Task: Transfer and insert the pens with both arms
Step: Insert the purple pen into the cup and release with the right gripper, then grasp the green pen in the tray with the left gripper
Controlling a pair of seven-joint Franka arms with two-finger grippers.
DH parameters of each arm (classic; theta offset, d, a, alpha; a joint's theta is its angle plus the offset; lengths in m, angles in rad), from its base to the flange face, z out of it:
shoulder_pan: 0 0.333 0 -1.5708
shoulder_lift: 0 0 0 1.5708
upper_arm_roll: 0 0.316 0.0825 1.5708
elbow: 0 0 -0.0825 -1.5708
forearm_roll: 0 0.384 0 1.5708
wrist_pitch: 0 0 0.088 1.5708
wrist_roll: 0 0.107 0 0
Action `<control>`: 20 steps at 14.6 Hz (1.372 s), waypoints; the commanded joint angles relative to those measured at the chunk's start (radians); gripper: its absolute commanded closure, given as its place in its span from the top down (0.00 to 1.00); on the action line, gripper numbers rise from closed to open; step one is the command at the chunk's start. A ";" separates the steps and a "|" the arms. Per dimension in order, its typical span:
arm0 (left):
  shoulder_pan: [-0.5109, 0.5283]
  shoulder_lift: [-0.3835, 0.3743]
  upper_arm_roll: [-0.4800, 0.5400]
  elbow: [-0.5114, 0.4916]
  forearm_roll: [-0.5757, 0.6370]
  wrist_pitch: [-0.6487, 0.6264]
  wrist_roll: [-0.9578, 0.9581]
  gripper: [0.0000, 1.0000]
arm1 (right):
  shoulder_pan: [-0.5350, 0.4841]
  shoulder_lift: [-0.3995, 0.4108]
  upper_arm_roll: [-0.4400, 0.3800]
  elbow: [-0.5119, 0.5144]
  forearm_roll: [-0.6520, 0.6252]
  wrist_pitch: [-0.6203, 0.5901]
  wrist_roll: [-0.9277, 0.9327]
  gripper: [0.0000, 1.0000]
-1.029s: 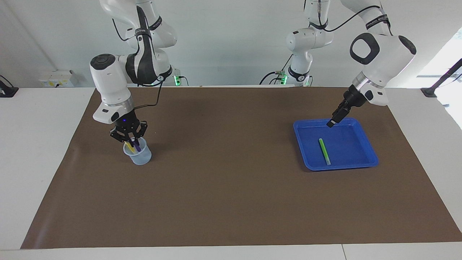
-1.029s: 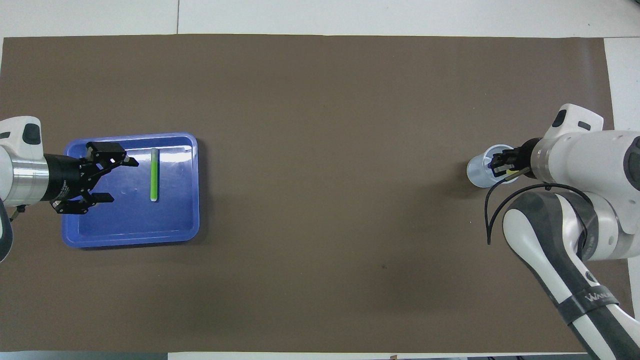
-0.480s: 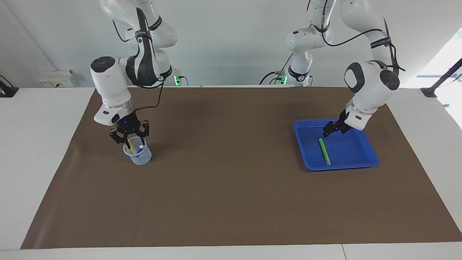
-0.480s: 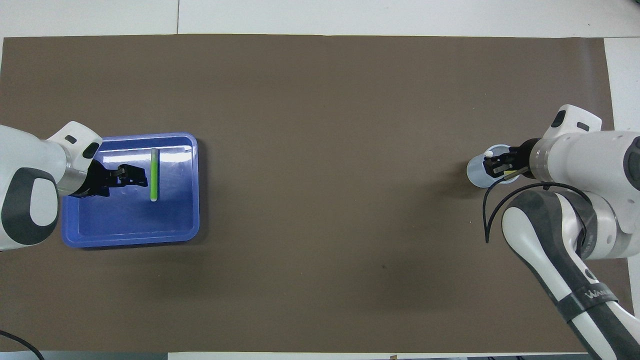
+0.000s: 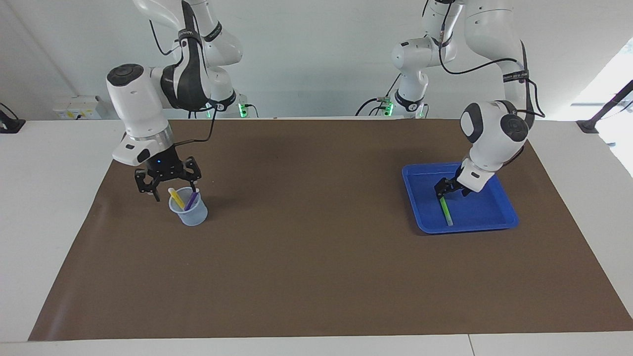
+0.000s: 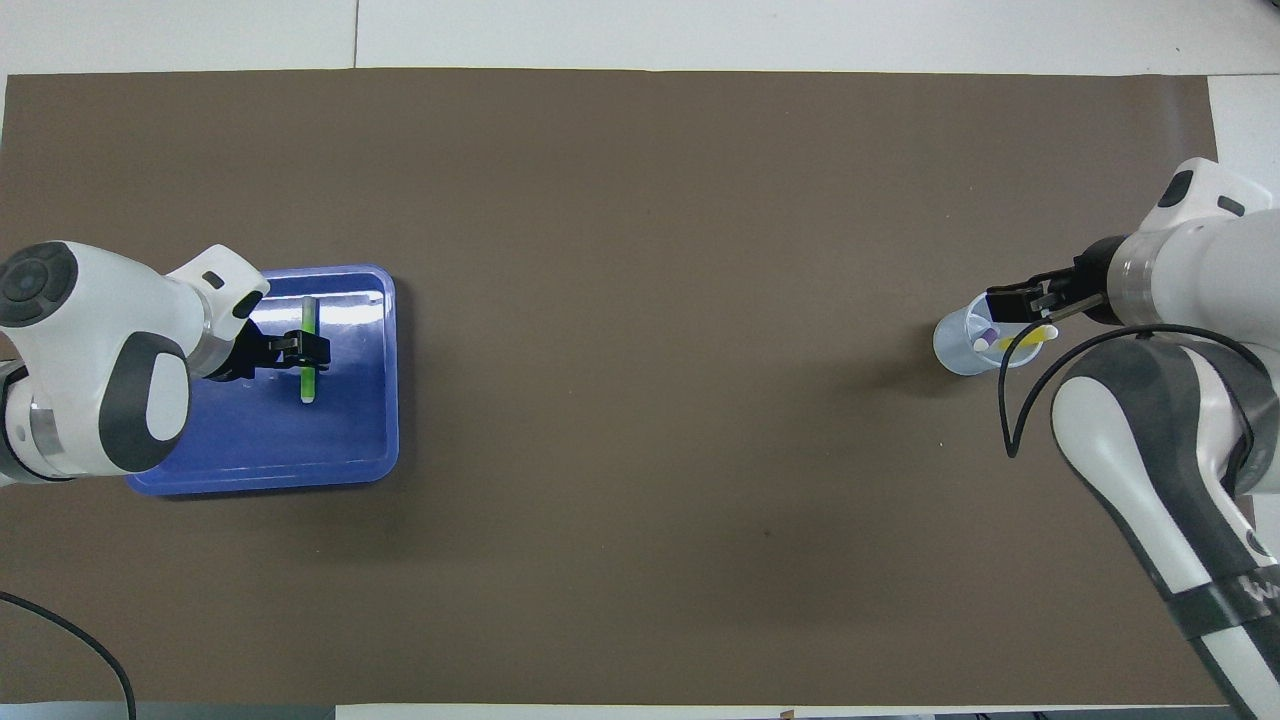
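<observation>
— Brown matting (image 5: 306, 257) covers most of our table. Working outward from the robots' end, what do we meet first?

— We see the right gripper (image 5: 168, 185) hanging just above the clear cup (image 5: 189, 213), toward the right arm's end, with its fingers spread apart and holding nothing. In the overhead view it (image 6: 1020, 300) sits at about two o'clock from the cup's (image 6: 962, 352) rim.

— And in the cup?

— We count two pens leaning in it, cap ends up: the yellow pen (image 5: 176, 198) and the purple pen (image 5: 192, 200), touching the rim.

— What about the left arm's end?

— We find the blue tray (image 5: 499, 217) there, with the green pen (image 5: 445, 209) lying flat inside, pointing roughly twelve to six o'clock in the overhead view (image 6: 309, 350). The left gripper (image 5: 447, 190) is down around the pen's middle, fingers either side of it; whether they are pressing it, we cannot tell.
</observation>
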 commanded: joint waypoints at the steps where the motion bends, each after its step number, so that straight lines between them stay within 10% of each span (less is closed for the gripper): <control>1: -0.016 0.023 0.008 0.004 0.028 0.037 -0.004 0.91 | -0.004 0.005 0.002 0.113 -0.006 -0.150 0.089 1.00; 8: -0.018 0.044 0.008 0.006 0.063 0.041 -0.007 0.72 | -0.001 0.037 0.014 0.363 -0.035 -0.470 0.284 1.00; 20: -0.015 0.049 0.008 0.016 0.063 0.047 -0.008 0.23 | -0.048 -0.011 0.100 0.370 -0.036 -0.600 0.401 1.00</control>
